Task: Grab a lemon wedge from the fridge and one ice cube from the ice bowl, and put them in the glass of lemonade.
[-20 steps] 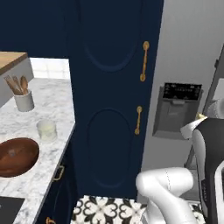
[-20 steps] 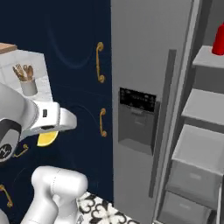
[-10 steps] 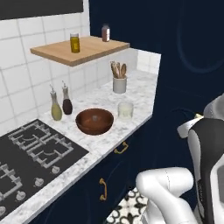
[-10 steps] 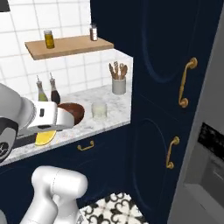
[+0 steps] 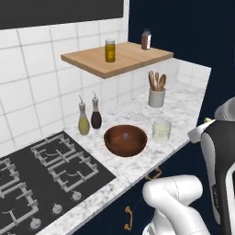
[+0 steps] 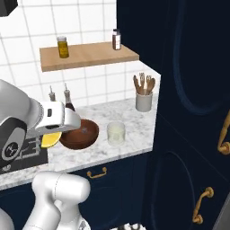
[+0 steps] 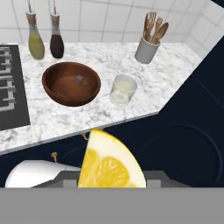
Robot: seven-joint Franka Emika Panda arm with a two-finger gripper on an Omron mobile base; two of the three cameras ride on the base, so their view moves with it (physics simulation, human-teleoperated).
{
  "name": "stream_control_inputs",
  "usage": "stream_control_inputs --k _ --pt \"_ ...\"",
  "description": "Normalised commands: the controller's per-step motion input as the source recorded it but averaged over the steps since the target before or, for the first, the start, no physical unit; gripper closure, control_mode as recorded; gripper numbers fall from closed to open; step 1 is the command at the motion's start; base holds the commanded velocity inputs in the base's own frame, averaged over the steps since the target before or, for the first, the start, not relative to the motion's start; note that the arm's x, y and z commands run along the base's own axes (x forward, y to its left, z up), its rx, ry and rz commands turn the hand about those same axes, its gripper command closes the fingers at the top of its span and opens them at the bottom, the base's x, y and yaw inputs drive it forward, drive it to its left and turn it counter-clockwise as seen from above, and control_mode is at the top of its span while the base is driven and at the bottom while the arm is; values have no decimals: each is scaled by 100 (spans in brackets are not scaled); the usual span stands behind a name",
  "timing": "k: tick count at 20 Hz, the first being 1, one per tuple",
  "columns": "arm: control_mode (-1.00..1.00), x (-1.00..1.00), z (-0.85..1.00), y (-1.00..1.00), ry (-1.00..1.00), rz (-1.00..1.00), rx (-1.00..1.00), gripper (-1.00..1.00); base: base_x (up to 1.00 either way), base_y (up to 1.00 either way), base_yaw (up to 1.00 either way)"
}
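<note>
My tool grips the lemon wedge, though its tips seem hidden beneath. The glass of lemonade stands on the table beside the ice bowl. I should centre over the glass, lower close, then release.

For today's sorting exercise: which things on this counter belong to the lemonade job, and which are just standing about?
Job: lemon wedge held in the gripper, ice bowl, ice cube, glass of lemonade.

Standing about: oil and vinegar bottles, utensil holder, shelf jars, stove.
</note>
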Motion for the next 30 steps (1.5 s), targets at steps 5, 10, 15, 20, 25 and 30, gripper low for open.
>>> stream_control_inputs --k 5,10,15,20,25,30 --pt "100 0 0 0 0 0 0 100 45 -20 16" --pt "100 0 0 0 0 0 0 100 38 -8 14" --pt "100 0 0 0 0 0 0 100 56 -27 29" --pt "100 0 0 0 0 0 0 100 5 -41 11" --pt "100 0 0 0 0 0 0 100 43 -16 -1" --pt "100 0 0 0 0 0 0 100 51 0 0"
